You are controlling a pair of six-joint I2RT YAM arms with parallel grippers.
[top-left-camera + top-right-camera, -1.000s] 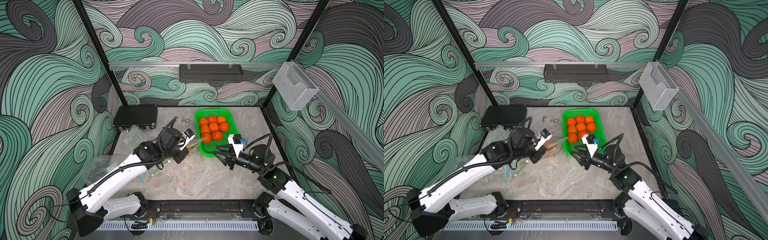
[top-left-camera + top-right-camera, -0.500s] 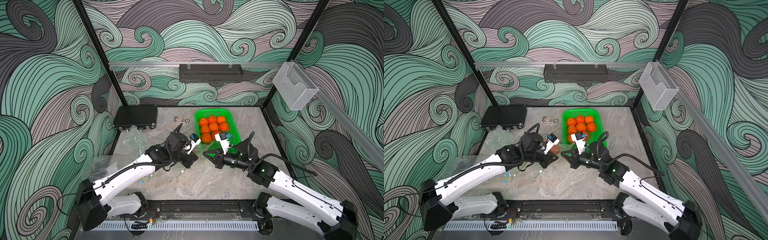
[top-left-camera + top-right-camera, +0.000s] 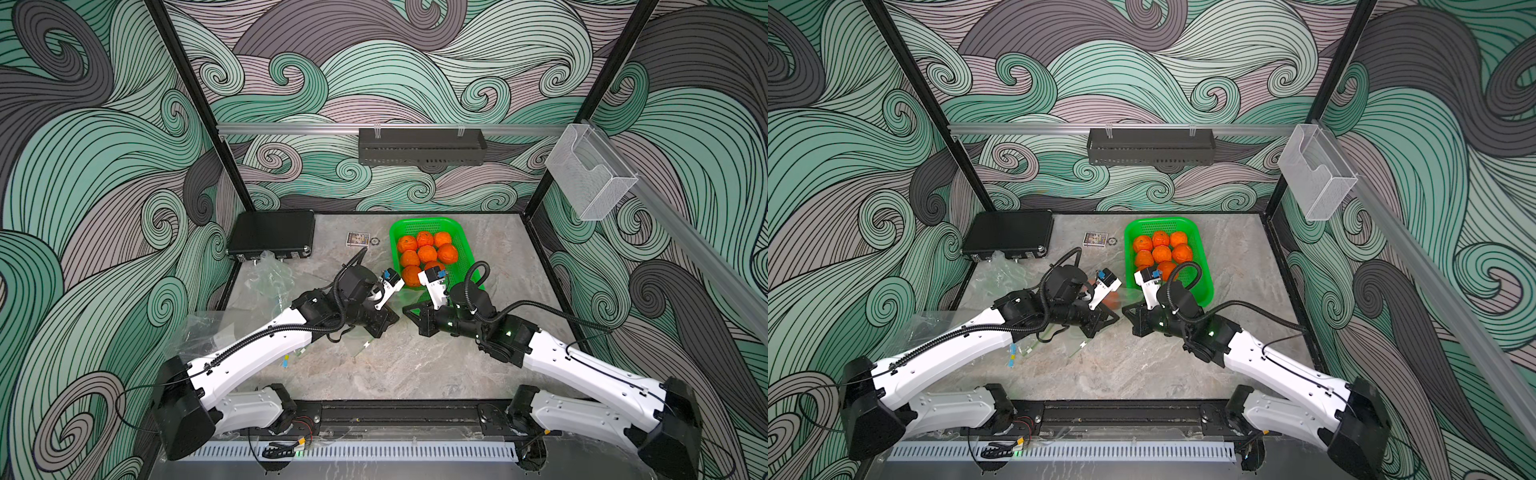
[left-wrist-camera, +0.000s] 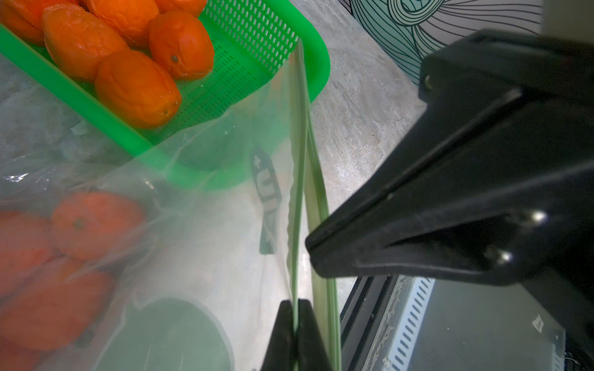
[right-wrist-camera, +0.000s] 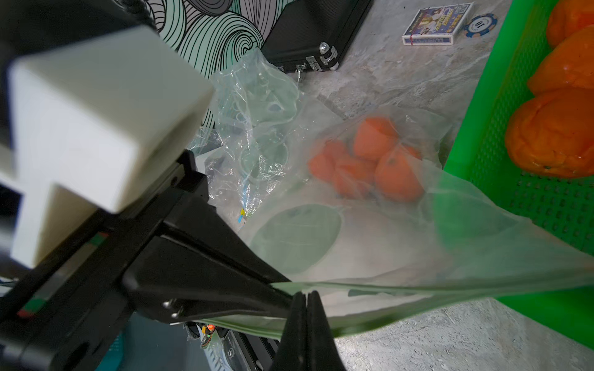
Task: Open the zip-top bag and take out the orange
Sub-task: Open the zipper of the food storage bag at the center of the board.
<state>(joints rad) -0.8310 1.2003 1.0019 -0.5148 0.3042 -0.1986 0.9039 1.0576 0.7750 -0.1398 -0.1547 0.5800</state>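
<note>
Two arms are meeting over the middle of the table. The left gripper and the right gripper are each pinching, jaws fully closed, one green zip strip of the zip-top bag, and the two strips are standing slightly parted. The bag is hanging between them just in front of the green basket, its film overlapping the basket's near corner in the wrist views.

Bare marble is lying open across the front half of the table and along its right edge, while the left edge is carrying crumpled empty bags.

In both top views the held bag is nearly vanishing against the marble, and the arms are covering the pinch points. The bagged oranges are showing only as blurred shapes through the film, their number unclear.

The basket, at the back edge right of centre, is holding loose oranges, the front ones partly covered by the right wrist. A black case is sitting in the back-left corner, with a card deck and a poker chip between it and the basket.
</note>
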